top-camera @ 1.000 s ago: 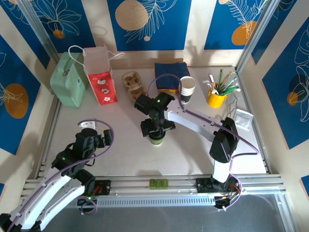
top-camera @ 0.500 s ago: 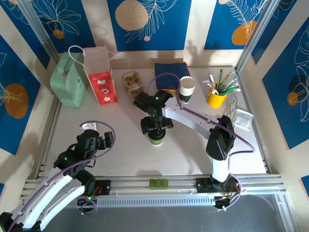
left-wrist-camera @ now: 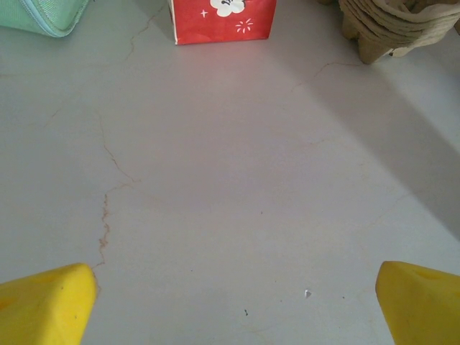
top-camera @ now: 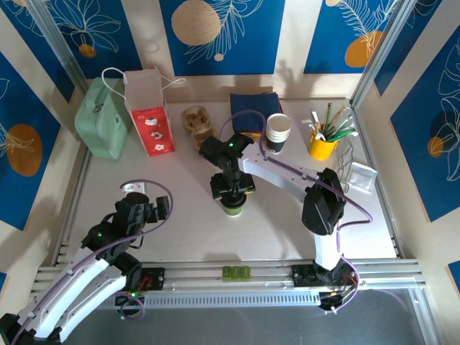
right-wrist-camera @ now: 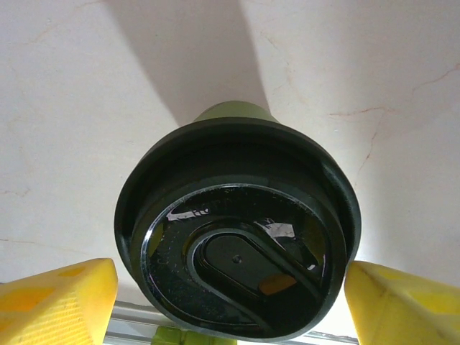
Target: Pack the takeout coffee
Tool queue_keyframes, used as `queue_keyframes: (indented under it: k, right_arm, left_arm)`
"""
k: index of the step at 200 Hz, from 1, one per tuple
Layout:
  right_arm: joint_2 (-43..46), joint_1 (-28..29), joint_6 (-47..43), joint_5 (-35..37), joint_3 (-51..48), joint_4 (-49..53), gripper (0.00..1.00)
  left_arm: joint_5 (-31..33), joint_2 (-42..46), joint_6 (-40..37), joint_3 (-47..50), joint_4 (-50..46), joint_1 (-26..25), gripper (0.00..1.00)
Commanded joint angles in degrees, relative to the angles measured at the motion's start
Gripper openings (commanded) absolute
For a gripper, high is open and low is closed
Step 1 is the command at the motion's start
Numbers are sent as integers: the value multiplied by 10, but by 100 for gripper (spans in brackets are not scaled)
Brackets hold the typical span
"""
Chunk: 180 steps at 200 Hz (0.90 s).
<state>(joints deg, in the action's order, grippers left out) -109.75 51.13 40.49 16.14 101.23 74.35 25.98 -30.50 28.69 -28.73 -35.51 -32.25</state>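
**Q:** Pale table (top-camera: 187,230) with hairline cracks, walled by blue panels printed with leaves. What is the right gripper doing?

**A:** The right gripper (right-wrist-camera: 230,287) points straight down over the takeout coffee (top-camera: 231,209). Its yellow fingers (right-wrist-camera: 54,298) stand wide apart, one at 9 o'clock and one at 3 o'clock of the black lid (right-wrist-camera: 237,244). The 3 o'clock finger sits right at the lid's rim. A thin gap shows beside the 9 o'clock finger, so the jaws are parted around the cup and not clamped on it.

**Q:** Where is the cup itself?

**A:** It stands upright on the table near the middle. A band of olive-green wall shows beyond the lid.

**Q:** And the left gripper?

**A:** The left gripper (left-wrist-camera: 233,302) hangs at 9 o'clock of the cup, well apart from it. Its jaws are spread fully, with bare table between them, and it holds nothing.

**Q:** What lies farther out?

**A:** Seen from above, with the cup as the centre:
- A cardboard cup carrier (top-camera: 198,126) is at 11 o'clock.
- A red paper bag (top-camera: 149,118) with white flowers is between 10 and 11 o'clock.
- A mint-green case (top-camera: 103,118) is just beside the bag, at 10 o'clock.
- A folded dark blue cloth (top-camera: 251,106) is just past 12 o'clock.
- A stack of paper cups (top-camera: 278,133) stands at the cloth's edge, at 1 o'clock.
- A yellow cup of sticks (top-camera: 323,146) is at 2 o'clock.
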Motion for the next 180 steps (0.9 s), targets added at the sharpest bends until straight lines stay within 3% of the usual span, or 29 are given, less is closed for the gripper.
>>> queue_keyframes:
  k: [1,98,143,180]
  right_arm:
    - [-2,-5,4,-18,-4,3,82]
    - [-12,-9,3,-27,-19,0,77]
    - [-21,-9,0,-35,-21,-2,81]
    - [-25,-11,-2,-41,-32,-11,79]
  left_arm:
    - [-3,-2,3,6,12,6,99]
    - [-4,-11,2,10,21,5,99]
    - [-3,-20,2,13,25,5,99]
    - [-4,-25,2,15,28,6,99]
